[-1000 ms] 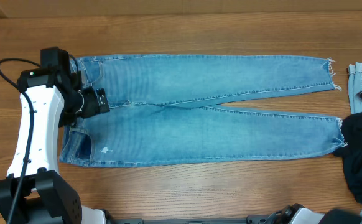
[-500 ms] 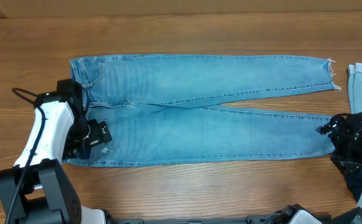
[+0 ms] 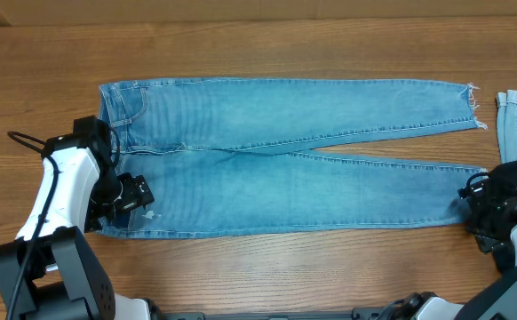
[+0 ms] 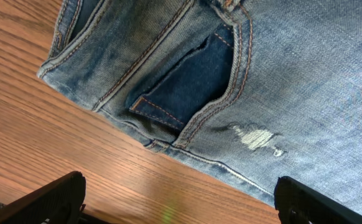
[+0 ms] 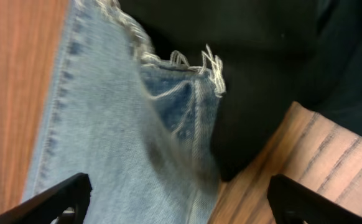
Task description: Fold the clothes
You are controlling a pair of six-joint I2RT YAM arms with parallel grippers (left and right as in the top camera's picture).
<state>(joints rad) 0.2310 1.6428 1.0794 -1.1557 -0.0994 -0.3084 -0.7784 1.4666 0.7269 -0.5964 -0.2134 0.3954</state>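
**Ana:** Left gripper (image 3: 132,194) first. Where is it from overhead?

**Ben:** Over the waist end of the jeans (image 3: 285,151), by their near corner. The jeans lie flat on the wooden table (image 3: 258,44) with the legs running out to the right. The right gripper (image 3: 473,197) is at the end of the nearer leg.

**Ana:** And the left wrist view?

**Ben:** Left gripper (image 4: 181,205) has its fingers spread wide, pinching nothing. Beyond them are bare table (image 4: 32,137), then the jeans (image 4: 305,93): a dark-lined pocket (image 4: 187,87) and a worn patch (image 4: 255,138).

**Ana:** Right wrist?

**Ben:** Right gripper (image 5: 181,202) is also spread wide, closed on nothing. The jeans (image 5: 100,137) leg runs up between the fingers, and its frayed hem (image 5: 181,62) lies against a dark garment (image 5: 262,50).
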